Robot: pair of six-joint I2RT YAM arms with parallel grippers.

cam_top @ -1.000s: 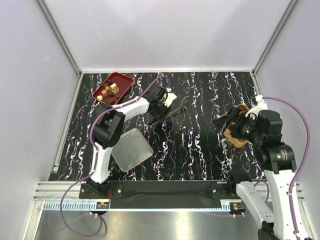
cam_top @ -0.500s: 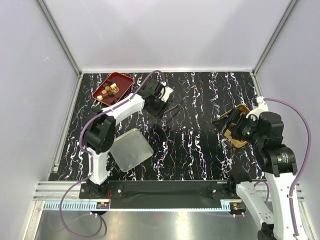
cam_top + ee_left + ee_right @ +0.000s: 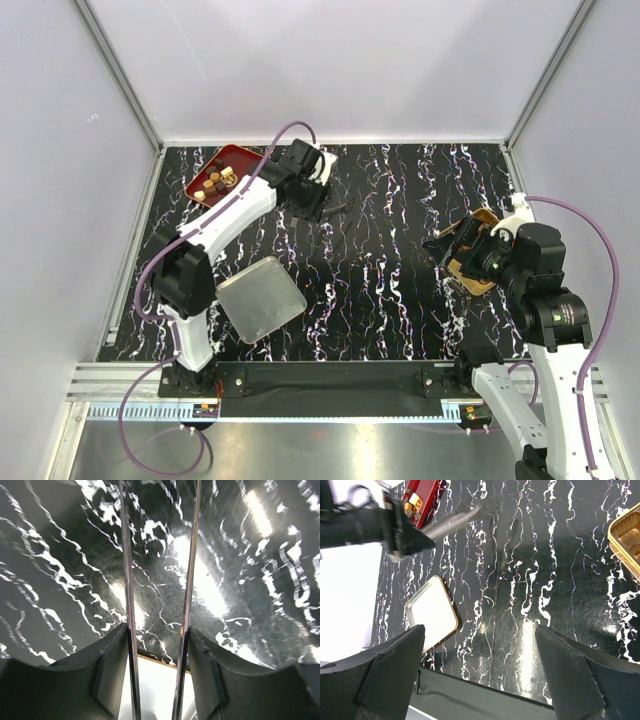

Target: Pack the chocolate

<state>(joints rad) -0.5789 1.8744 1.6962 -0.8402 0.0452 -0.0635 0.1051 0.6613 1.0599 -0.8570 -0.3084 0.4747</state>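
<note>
Chocolate (image 3: 216,181) pieces lie in the red tray (image 3: 245,159) at the counter's (image 3: 400,300) far-left corner. The cluster runs along the tray's length, diagonal from near-left to far-right; single pieces are too small to tell their facing. Left fingers (image 3: 112,665) clamp thin tweezers (image 3: 126,580) near the tray. Right fingers (image 3: 390,665) are spread wide and empty, near the gold box (image 3: 626,537).

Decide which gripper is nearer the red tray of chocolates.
Left. The left gripper, holding tongs, hovers just right of the red tray at the far left. The right gripper sits across the table, open, by the gold box.
</note>
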